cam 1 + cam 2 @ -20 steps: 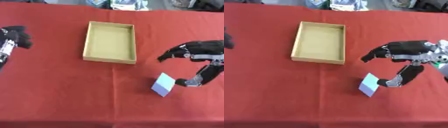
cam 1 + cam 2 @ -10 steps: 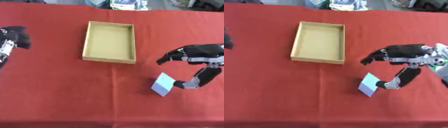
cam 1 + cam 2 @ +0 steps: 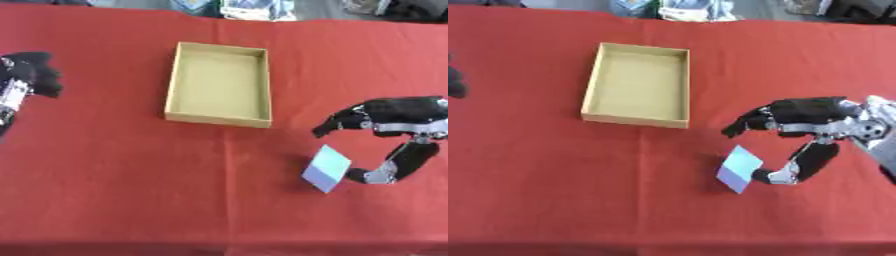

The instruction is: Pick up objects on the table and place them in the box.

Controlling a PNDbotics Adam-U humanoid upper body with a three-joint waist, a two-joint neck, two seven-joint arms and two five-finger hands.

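— Cube first: where is the pale blue cube [image 3: 327,168]?

— It is in the lower right part of the frame, on the red surface [image 3: 131,175]. It sits flat, turned at an angle, with a dark shadow under its left side.

— Which hand is closer to it?

— The right hand [image 3: 802,117]. It is just to the right of the cube. The left hand [image 3: 31,80] is far off at the left edge of the frame, well apart from the cube.

— What is the right hand doing?

— It is open in a wide curve, like a big letter C. The fingers [image 3: 741,127] reach out above the cube, toward the upper left. The thumb [image 3: 785,172] hangs lower and its tip is right at the cube's right edge. It may be touching, but I cannot tell for sure. The hand has not closed on the cube.

— And the left hand?

— Its fingers look curled up, and it holds nothing that I can see.

— Which way does the cube lie?

— One edge runs from the upper right down to the lower left.

— Where is the box [image 3: 219,83]?

— Up and to the left of the cube, in the upper middle of the frame. It is empty. I think the right hand must pinch the cube, lift it, and carry it up and left.
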